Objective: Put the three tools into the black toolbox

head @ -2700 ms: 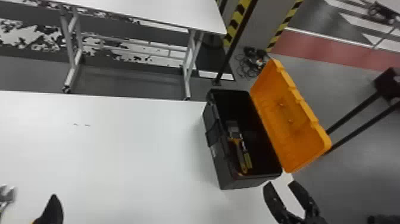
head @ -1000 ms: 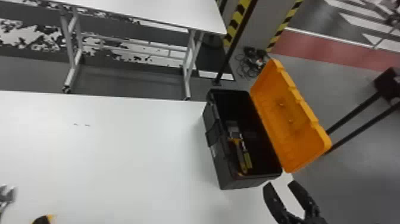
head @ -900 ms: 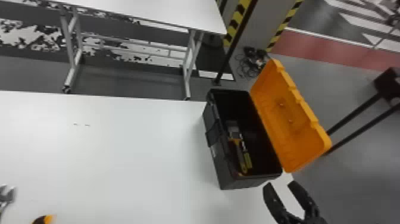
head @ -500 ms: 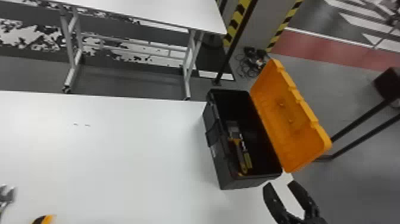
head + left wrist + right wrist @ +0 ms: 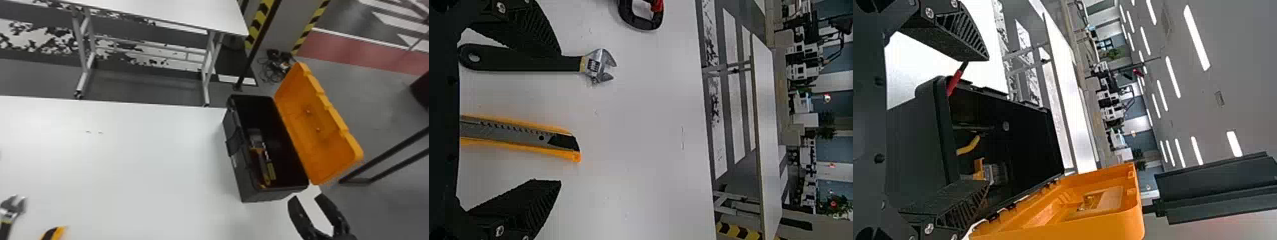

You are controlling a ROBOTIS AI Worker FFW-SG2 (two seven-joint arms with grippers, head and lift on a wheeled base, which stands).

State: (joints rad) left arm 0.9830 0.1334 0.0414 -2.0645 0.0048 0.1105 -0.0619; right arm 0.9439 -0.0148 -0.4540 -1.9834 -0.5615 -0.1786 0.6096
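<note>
While a white table (image 5: pixel 127 166) fills the left and lower middle of the head view, a second white table (image 5: pixel 166 11) stands beyond it along the upper left. The black toolbox (image 5: pixel 244 183) sits right of centre, near the first table's edge, with its orange lid (image 5: pixel 322 143) swung open toward the right. Just below the toolbox, at the lower right of the frame, is the right gripper (image 5: pixel 305 198), its fingers spread wide. The left gripper (image 5: pixel 560 117), seen in the left wrist view, is wide too, its fingers well apart, with the cutter lying ungripped on the table between them.

Inside the toolbox lie an orange-and-grey tool (image 5: pixel 262 159) and, beside it, a tool with a yellow end (image 5: pixel 271 171). The wrench (image 5: pixel 12 207) lies at the lower left edge of the head view, and one left finger partly covers its handle in the left wrist view. A black-and-red thing (image 5: pixel 641 20), partly cut off, rests on the table near the wrench. The orange-edged cutter (image 5: pixel 55 233) peeks in at the lower left, on the bottom edge.
</note>
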